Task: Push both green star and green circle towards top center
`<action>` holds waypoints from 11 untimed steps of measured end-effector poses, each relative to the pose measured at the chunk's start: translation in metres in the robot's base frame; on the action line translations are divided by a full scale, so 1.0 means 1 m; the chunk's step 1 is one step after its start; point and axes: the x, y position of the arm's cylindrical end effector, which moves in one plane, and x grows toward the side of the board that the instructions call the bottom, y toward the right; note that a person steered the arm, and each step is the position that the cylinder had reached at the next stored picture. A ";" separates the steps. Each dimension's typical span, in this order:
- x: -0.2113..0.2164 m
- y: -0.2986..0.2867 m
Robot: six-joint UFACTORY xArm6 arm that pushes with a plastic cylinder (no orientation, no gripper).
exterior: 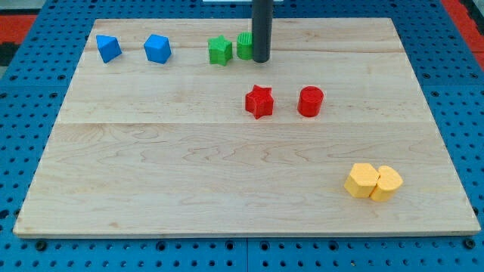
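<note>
**A:** What is the biggest thing in view?

**B:** A pale wooden desk (151, 166) fills most of the picture, lying on a blue pegboard (30, 83). A dark upright rod (261, 23) comes down from the view's top.

**A:** Is there a hand, and is it wide or narrow?

**B:** There is no hand to open or close. The rod ends in my tip (260, 60), resting near the top centre.

**A:** Where are the green blocks?

**B:** The green circle (244, 46) sits right against my tip on the view's left, partly hidden by the rod. The green star (220, 51) lies just left of the circle.

**A:** And the others?

**B:** Two yellow blocks (373, 182) touch at the lower right. A red star (259, 101) and red cylinder (310, 101) sit mid-desk. Two blue blocks (157, 48) lie at the upper left.
</note>
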 end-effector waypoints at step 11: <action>-0.050 -0.039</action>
